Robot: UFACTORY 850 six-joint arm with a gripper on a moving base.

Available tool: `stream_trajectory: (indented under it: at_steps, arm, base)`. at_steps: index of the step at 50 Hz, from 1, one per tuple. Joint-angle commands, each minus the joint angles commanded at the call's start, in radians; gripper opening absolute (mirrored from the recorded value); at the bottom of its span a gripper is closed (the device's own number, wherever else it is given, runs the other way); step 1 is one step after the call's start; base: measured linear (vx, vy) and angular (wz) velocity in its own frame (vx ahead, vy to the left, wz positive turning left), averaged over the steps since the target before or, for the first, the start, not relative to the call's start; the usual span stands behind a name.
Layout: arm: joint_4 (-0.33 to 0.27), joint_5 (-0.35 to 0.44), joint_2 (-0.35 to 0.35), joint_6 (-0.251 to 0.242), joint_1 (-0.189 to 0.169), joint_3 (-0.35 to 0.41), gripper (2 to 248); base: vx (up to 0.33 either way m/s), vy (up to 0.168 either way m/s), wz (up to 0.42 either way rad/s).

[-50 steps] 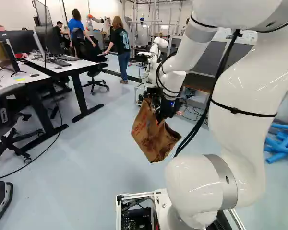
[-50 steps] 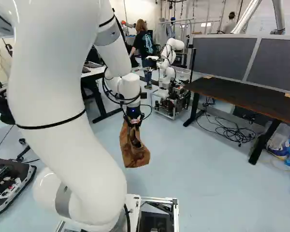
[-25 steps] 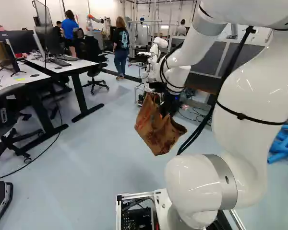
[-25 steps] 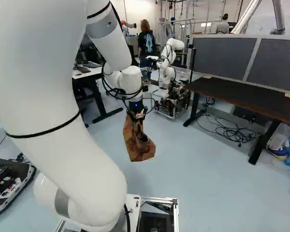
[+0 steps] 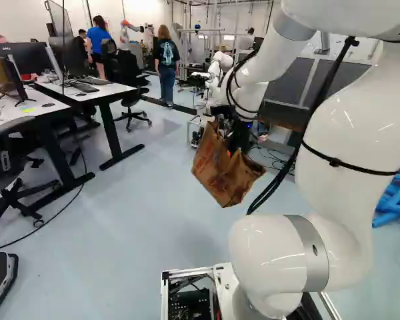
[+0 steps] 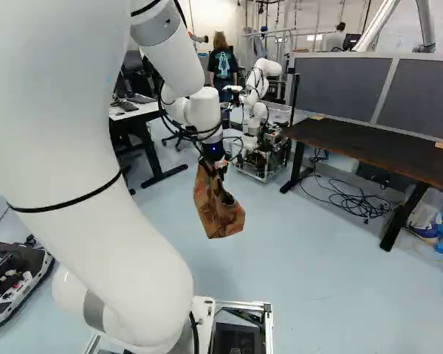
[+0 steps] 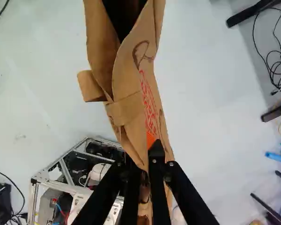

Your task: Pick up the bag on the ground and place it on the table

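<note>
Gripper (image 6: 213, 153) is clamping the bag (image 6: 218, 211) between both fingers. The bag is hanging tilted above the floor (image 6: 310, 258), near the middle of the right base view; the dark table (image 6: 369, 149) is standing at the right, apart from it.

From my seat, the paper bag (image 6: 218, 210) hangs from the gripper (image 6: 215, 164) above the floor (image 5: 120, 220), between my left surface (image 5: 105, 91) and right surface (image 6: 365, 151). Monitors (image 5: 28, 59) and a keyboard (image 5: 85, 87) stand on the left surface, an office chair (image 5: 7, 157) at its near end. Partition panels (image 6: 343, 87) stand behind the right surface, cables (image 6: 351, 203) on the floor below. I see another robot (image 6: 255, 110) ahead, left of the right surface.
</note>
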Motion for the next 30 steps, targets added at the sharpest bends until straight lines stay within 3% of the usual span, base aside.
stream_trajectory:
  at_steps: [30]
  arm:
    - [0.022, -0.22, 0.002, 0.0, 0.01, -0.107, 27]
  base:
    - [0.0, 0.0, 0.0]
